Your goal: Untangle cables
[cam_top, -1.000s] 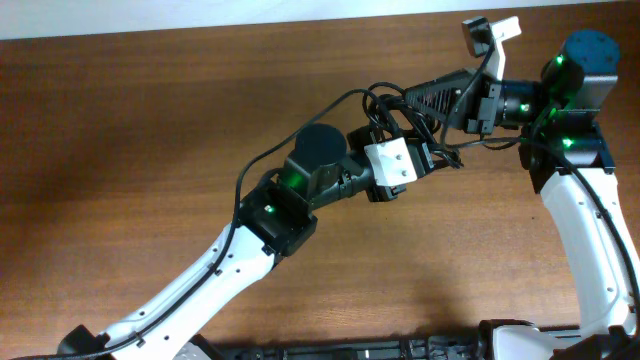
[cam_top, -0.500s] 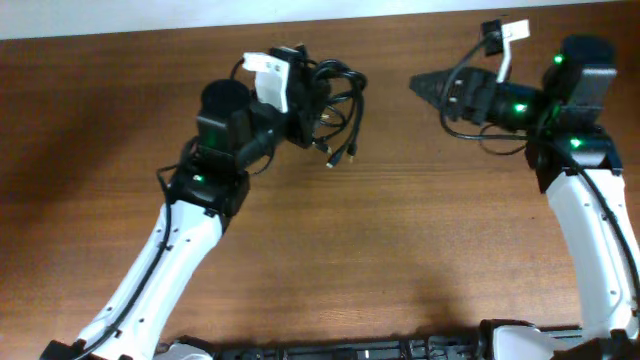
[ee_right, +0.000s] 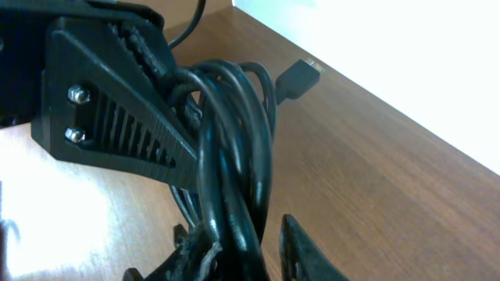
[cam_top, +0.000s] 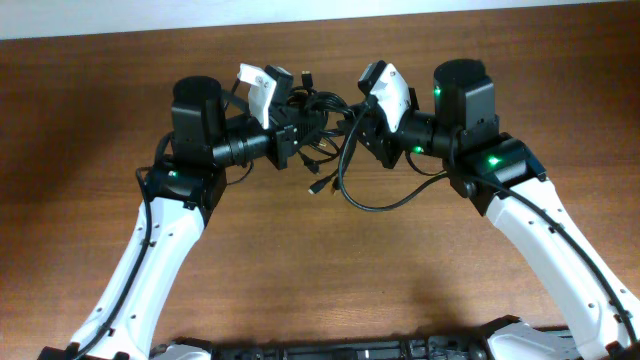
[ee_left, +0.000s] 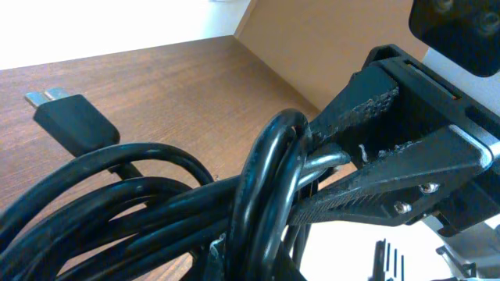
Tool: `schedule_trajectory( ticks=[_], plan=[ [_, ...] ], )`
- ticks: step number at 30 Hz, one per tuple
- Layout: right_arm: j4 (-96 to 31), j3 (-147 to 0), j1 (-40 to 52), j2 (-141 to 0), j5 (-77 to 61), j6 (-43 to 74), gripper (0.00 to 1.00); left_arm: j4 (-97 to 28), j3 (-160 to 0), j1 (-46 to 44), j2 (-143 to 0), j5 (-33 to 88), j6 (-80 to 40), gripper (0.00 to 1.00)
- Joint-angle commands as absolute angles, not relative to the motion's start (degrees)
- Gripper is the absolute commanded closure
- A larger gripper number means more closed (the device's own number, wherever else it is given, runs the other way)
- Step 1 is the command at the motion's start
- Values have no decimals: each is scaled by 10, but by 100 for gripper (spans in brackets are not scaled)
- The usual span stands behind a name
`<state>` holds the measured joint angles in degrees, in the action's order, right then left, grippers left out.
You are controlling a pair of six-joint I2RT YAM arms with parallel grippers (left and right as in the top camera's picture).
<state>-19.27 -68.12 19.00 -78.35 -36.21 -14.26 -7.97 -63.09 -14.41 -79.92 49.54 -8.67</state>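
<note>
The cables (cam_top: 318, 112) are a knotted black clump held above the table between both grippers. One loop (cam_top: 372, 203) hangs down toward the table, and small plug ends (cam_top: 315, 186) dangle. My left gripper (cam_top: 290, 135) is shut on the clump from the left. In the left wrist view the cables (ee_left: 156, 195) fill the lower left and centre and hide my own fingers. My right gripper (cam_top: 366, 125) is closing on the clump from the right. In the right wrist view its fingers (ee_right: 308, 254) close round the bundle (ee_right: 230, 179). A plug (ee_right: 297, 78) sticks out behind.
The brown wooden table (cam_top: 420, 280) lies below, with its far edge (cam_top: 120, 35) against a white wall. The right gripper's ribbed fingers (ee_left: 383, 179) show in the left wrist view. The left gripper's finger (ee_right: 109, 101) shows in the right wrist view.
My right gripper has swung left from the far right and is closing on the clump. My left gripper has carried the clump left and down to meet it.
</note>
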Motion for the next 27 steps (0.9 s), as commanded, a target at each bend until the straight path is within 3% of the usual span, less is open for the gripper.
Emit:
schedule_trajectory(
  ticks=[1, 2, 4, 5, 7, 14, 17, 19, 20, 27],
  plan=[
    [-191, -683, 192, -769, -347, -146, 49, -85, -633, -141, -780, 510, -58, 100],
    [-183, -683, 192, -769, -347, -146, 42, -92, -633, -141, -780, 510, -46, 100],
    [-154, -683, 191, -769, -347, -146, 41, -102, -633, -141, -780, 511, -14, 100],
    [-134, -683, 191, -769, -346, -146, 46, -100, -633, -141, -780, 511, -14, 100],
    [-125, -683, 191, -769, -347, -146, 71, -99, -633, -141, -780, 511, -11, 100],
    [-131, -683, 191, -769, -355, -146, 78, -47, -633, -141, -780, 536, -6, 100],
    [-131, -683, 191, -769, -356, -146, 91, -37, -633, -141, -780, 506, -6, 100],
    [-123, -683, 191, -769, -390, -146, 86, -49, -633, -136, -780, 493, -6, 100],
    [-120, -683, 191, -769, -394, -146, 75, -56, -633, -130, -780, 493, -6, 100],
    [-120, -683, 191, -769, -394, -146, 78, -62, -633, -118, -780, 504, -6, 100]
  ],
)
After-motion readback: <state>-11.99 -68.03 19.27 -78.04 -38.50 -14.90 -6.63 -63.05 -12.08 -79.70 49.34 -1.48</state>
